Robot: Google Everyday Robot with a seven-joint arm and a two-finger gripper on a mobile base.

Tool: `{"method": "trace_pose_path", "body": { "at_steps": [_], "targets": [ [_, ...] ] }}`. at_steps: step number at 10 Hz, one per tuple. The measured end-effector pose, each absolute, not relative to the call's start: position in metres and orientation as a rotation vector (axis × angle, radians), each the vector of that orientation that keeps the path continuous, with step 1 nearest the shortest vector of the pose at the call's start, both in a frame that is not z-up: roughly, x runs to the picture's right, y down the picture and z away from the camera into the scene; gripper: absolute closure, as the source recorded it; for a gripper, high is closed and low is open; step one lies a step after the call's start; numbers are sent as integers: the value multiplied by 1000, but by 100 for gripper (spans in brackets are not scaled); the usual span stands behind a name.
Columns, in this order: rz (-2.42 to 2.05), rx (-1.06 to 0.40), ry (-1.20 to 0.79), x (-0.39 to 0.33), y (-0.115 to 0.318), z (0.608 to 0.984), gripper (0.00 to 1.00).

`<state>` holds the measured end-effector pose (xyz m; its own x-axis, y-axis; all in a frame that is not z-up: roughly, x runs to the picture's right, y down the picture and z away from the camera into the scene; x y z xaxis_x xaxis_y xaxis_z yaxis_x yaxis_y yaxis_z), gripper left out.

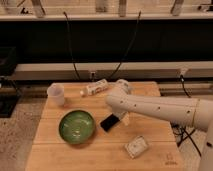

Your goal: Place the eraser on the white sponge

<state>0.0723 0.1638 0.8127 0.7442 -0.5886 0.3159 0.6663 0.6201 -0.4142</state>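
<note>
The eraser (109, 122), a small flat black block, lies on the wooden table (60, 155) just right of the green bowl (77, 127). The white sponge (135, 146), a small whitish square pad, lies near the front of the table, to the right of the eraser and closer to the front edge. My gripper (122, 118) hangs from the white arm (160, 107) that reaches in from the right. It is low over the table at the eraser's right end and partly hidden by the arm.
A white cup (56, 94) stands at the table's back left. A white bottle (95, 88) lies on its side at the back middle. Black cables hang behind the table, in front of a dark shelf.
</note>
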Motion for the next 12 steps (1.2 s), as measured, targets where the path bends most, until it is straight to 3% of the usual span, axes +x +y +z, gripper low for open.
{"method": "trace_pose_path", "body": {
  "at_steps": [12],
  "targets": [
    [-788,-580,-232,56,189,832,20]
  ]
}}
